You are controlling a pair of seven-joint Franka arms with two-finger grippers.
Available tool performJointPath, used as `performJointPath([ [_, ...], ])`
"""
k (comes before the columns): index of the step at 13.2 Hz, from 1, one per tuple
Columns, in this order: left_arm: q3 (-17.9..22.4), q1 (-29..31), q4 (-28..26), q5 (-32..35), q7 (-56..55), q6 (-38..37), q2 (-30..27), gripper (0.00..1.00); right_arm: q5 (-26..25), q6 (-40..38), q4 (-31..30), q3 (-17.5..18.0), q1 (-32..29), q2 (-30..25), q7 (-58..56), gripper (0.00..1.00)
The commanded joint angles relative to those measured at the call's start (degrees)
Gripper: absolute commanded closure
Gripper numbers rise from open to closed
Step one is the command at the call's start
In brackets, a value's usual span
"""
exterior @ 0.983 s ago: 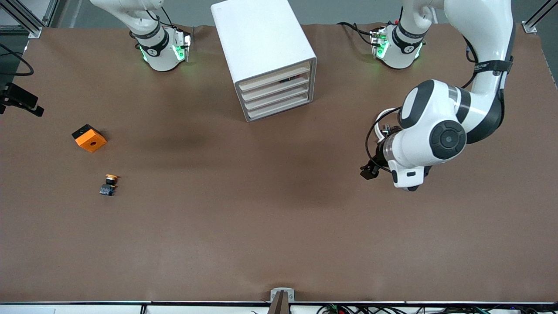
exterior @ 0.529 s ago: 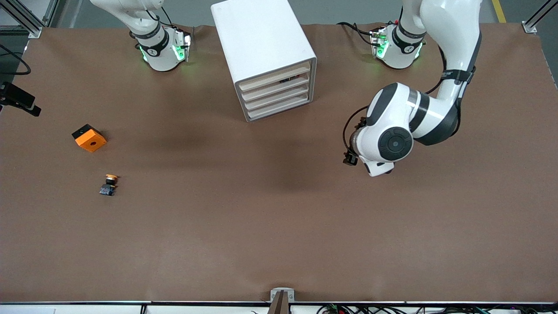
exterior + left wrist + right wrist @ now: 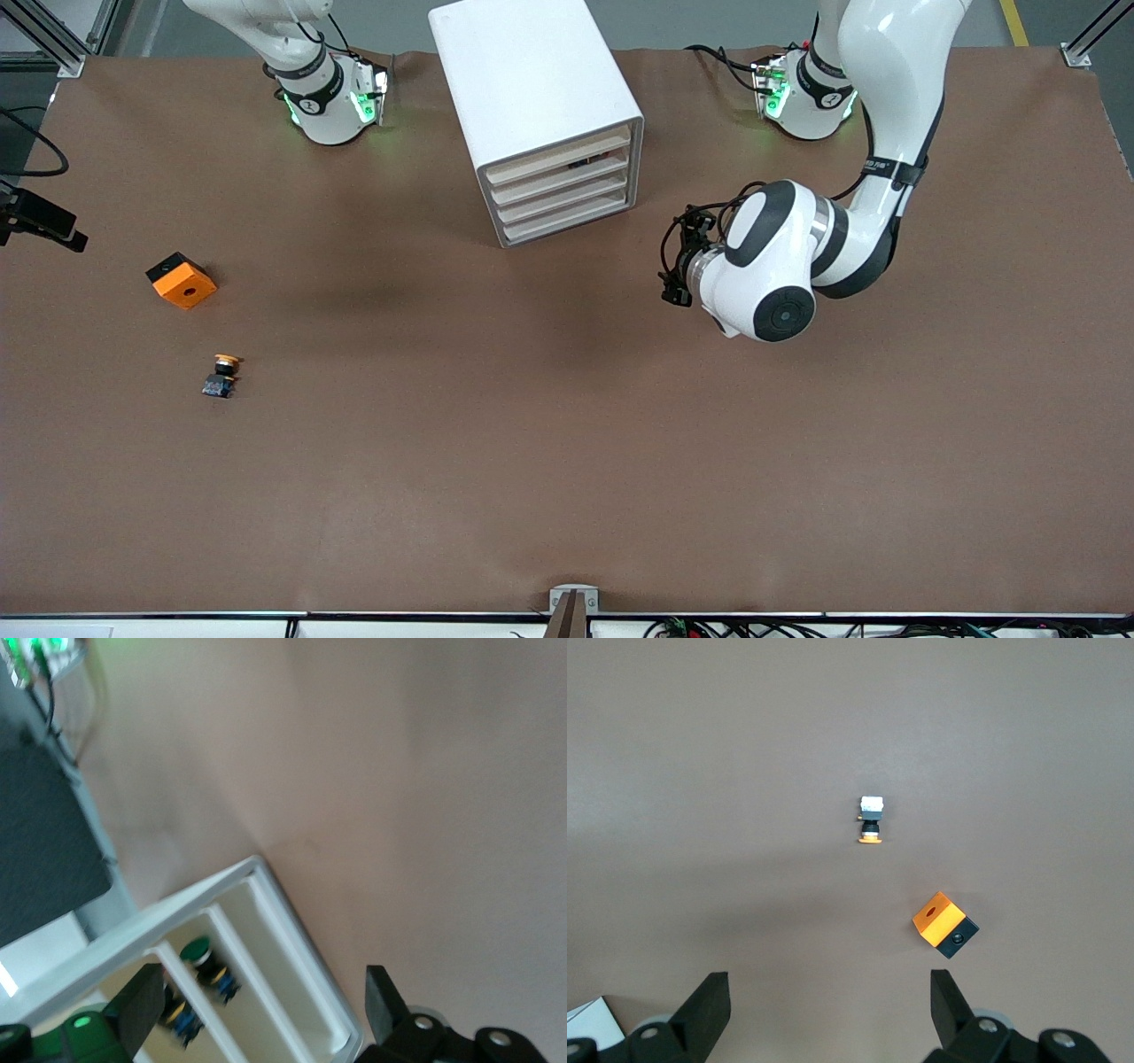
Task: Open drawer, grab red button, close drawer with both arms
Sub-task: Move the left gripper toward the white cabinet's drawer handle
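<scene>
The left gripper (image 3: pixel 675 266), jaws apart beside the cabinet (image 3: pixel 540 115), risked snagging a lower drawer instead of the top drawer (image 3: pixel 560 157).

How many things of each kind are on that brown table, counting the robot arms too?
Robot arms: 2, the left arm and the right arm
White drawer cabinet: 1
Orange cube: 1
Loose button with a yellow-orange cap: 1
Total: 5
Some small buttons also lie inside the cabinet, too blurred to count.
</scene>
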Motion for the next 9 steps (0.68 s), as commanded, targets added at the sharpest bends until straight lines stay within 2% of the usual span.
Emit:
performJointPath([
  [1, -0.4, 1.0, 0.4, -5.5, -1.8, -1.1, 2.6, 0.00, -0.4, -0.5, 1.7, 0.6, -1.4, 3.4, -0.7, 0.00],
  [9, -0.2, 1.1, 2.3, -21.1, -1.9, -1.1, 9.1, 0.00, -0.5, 1.8, 1.7, 0.6, -2.4, 5.6, -0.6, 0.00],
])
